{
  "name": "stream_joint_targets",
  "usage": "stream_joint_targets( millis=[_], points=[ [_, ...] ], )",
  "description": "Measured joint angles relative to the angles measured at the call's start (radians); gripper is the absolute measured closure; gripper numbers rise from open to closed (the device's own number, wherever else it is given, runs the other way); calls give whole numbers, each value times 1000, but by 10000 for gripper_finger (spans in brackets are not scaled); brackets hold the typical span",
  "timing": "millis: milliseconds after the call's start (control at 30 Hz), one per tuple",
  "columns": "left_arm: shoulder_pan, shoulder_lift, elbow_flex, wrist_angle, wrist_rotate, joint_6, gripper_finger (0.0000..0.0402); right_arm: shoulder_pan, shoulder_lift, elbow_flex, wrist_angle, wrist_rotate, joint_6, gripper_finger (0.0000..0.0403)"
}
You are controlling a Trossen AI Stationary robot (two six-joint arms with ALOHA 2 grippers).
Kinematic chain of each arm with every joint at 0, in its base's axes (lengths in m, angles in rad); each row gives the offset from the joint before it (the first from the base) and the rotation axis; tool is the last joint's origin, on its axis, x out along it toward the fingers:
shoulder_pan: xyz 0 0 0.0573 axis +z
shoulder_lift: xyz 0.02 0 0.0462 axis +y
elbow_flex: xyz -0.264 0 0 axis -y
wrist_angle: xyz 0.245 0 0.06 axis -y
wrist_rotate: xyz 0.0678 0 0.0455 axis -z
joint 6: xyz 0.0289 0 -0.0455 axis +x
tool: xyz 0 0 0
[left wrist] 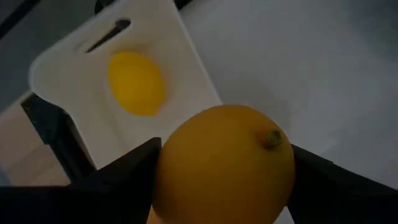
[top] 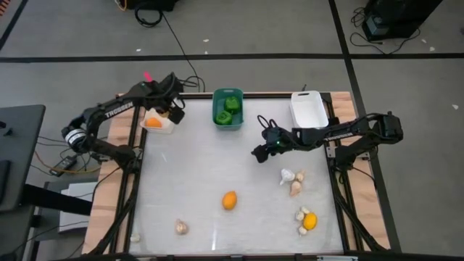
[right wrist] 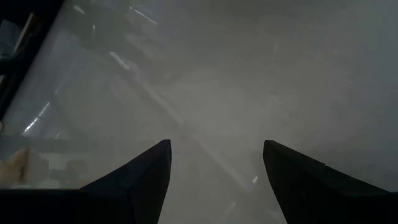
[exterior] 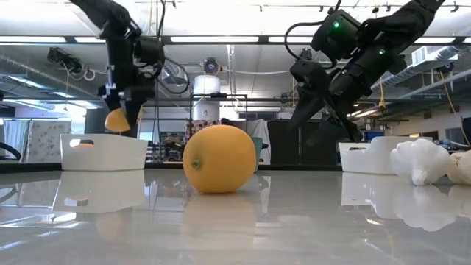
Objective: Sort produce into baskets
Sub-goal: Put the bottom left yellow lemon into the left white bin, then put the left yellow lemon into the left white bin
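Note:
My left gripper [top: 172, 112] is opening around an orange fruit [left wrist: 224, 165] above the left white basket [top: 161, 127]. In the low view the fruit [exterior: 118, 119] hangs just over this basket [exterior: 103, 152]. A yellow-orange fruit [top: 153, 122] lies in it. The teal-green basket [top: 228, 107] holds green peppers [top: 230, 104]. The right white basket [top: 308, 109] stands at the far right. My right gripper [top: 257, 154] is open and empty above the bare table [right wrist: 214, 180]. An orange fruit [top: 229, 200], a yellow fruit [top: 310, 221] and garlic bulbs [top: 292, 177] lie on the table. My left gripper releases the orange fruit from between its two fingers [left wrist: 124, 177], the stem end [left wrist: 272, 138] turned to one side. The fingers come from above, pointing down. The fruit is lifted clear, over the left white basket.
Another garlic bulb [top: 181, 227] lies near the front left, and two [top: 301, 214] lie beside the yellow fruit. The table's middle is open surface. Wooden table edges [top: 109, 196] and cables lie at the left.

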Motion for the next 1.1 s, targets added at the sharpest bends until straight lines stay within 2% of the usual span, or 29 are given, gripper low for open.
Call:
stream_joint_targets(
  millis=[233,600,933,1100],
  points=[
    [30,0,-105,90,-53,-48,81,-23,0,0,-19,7,24,137],
    [69,0,-74,61,-60,-48,6,-10,0,0,-24,-8,53,137],
    [50,-101,22,82,-53,-23,9,-10,0,0,-37,-8,52,137],
    [14,-167,30,83,-22,-35,9,-10,-2,0,-69,-9,51,137]
  ],
)
